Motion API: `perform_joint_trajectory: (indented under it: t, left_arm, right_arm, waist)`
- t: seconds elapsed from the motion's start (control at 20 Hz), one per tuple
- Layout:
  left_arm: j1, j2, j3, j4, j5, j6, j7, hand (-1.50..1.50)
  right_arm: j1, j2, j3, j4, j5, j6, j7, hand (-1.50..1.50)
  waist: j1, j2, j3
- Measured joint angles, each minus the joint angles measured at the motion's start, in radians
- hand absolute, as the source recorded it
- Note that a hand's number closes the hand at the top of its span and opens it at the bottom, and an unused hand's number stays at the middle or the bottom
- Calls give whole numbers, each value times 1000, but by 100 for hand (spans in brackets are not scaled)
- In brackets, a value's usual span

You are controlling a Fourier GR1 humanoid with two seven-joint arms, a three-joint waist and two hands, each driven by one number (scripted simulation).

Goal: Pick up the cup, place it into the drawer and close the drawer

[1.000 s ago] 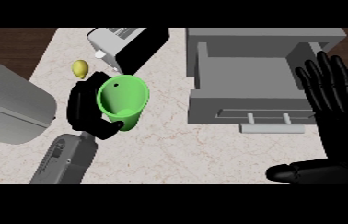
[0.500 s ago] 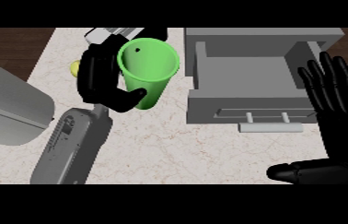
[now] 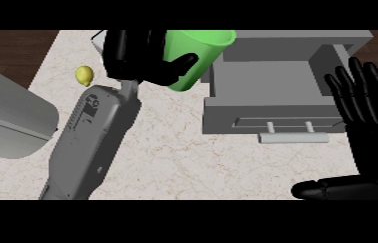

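Head view: left hand grasping cup beside open drawer; right hand released, resting at right edge.

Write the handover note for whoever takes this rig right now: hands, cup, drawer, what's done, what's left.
Left hand: curled round the green cup, holding it just left of the drawer.
Right hand: open, fingers up, resting at the view's right edge, beside the drawer.
Drawer: open, nothing visible inside.
Done: cup grasped.
Left: carry the cup over the drawer's left wall, set it inside, let go, push the drawer shut.
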Motion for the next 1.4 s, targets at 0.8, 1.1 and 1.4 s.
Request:
perform_joint_trajectory:
  t: [0.8,1.1,1.4]
  left_arm:
    - [-341,-59,-22,481,15,101,-64,150]
    - [-420,-61,-98,651,123,134,-138,150]
    - [-479,-62,-202,767,214,168,-158,150]
  right_arm:
    - [-23,-2,-6,33,1,6,-14,-150]
    - [-27,-6,-7,34,-5,17,-26,-150]
    - [-27,4,9,47,6,20,-42,-150]
  waist:
    - [-19,5,0]
    - [-35,8,0]
    - [-52,12,1]
